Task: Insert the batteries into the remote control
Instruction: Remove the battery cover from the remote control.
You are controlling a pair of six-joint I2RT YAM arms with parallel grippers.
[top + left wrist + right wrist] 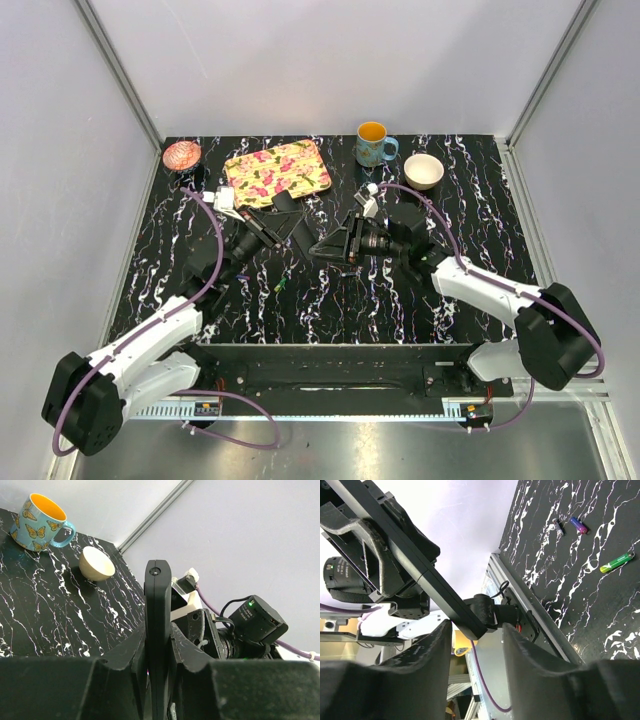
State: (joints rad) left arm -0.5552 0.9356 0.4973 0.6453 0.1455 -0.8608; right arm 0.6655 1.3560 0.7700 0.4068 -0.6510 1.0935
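The remote control (158, 610), a slim black bar, stands edge-on between the jaws of my left gripper (158, 635), which is shut on it. In the right wrist view the remote control (415, 567) runs down from the upper left. Its free end sits between the jaws of my right gripper (477, 630), close to the left finger and apart from the right one; this gripper is open. Both grippers (295, 220) (322, 246) meet over mid-table. Four batteries lie on the table: a green one (616, 562) (282, 286), a purple-blue one (578, 525) and two small ones (558, 526).
A butterfly mug (374, 143) (37, 522) and a white bowl (423, 170) (96, 563) stand at the back right. A floral tray (277, 170) and a small pink dish (181, 154) sit at the back left. Grey walls enclose the black marbled table (480, 210).
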